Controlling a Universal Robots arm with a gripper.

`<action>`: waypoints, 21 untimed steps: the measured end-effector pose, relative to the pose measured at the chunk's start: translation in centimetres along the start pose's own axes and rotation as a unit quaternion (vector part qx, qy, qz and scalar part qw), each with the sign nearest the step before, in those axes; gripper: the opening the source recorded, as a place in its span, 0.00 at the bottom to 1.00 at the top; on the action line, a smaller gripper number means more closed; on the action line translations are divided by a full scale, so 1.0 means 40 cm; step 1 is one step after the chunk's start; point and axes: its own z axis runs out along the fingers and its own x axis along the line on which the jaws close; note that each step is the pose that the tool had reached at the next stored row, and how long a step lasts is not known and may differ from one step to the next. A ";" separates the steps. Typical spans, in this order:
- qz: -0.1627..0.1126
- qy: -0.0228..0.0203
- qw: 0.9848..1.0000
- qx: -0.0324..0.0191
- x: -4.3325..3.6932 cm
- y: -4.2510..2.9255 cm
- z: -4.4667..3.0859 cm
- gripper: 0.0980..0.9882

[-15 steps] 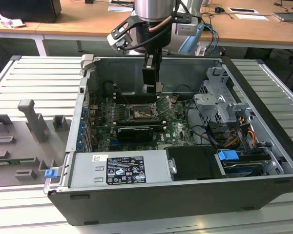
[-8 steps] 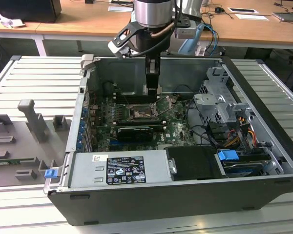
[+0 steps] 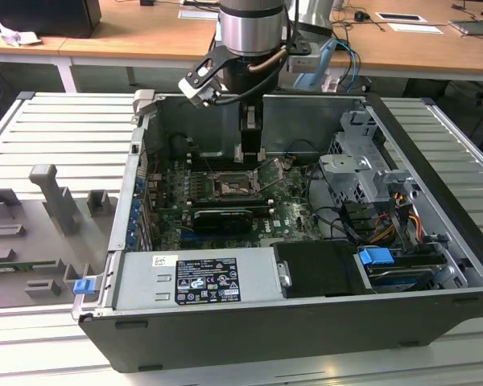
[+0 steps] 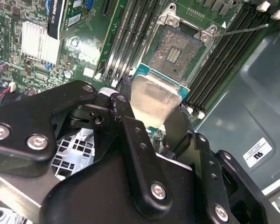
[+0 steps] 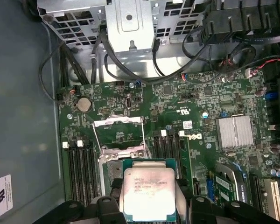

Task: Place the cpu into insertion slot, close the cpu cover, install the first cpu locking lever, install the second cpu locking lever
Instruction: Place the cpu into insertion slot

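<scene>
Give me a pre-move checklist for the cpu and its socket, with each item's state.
1. Gripper clamped on the cpu: ok.
2. Insertion slot bare, nothing lying in it: ok.
3. Cpu cover swung open: ok.
4. Locking lever lifted off the slot: ok.
5. Cpu seated in the slot: not ok, held apart from it.
6. Cpu corner mark matched to slot: cannot tell.

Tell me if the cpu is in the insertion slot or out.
Out. The gripper holds the cpu off the board; the insertion slot lies bare, contacts showing.
</scene>
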 end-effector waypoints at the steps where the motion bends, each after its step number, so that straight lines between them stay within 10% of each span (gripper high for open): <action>1: 0.000 0.000 1.000 0.000 0.000 0.000 0.002 0.48; 14: -0.001 -0.001 1.000 0.000 -0.002 -0.014 0.048 0.48; 21: -0.047 0.003 0.999 0.001 -0.002 -0.017 0.072 0.48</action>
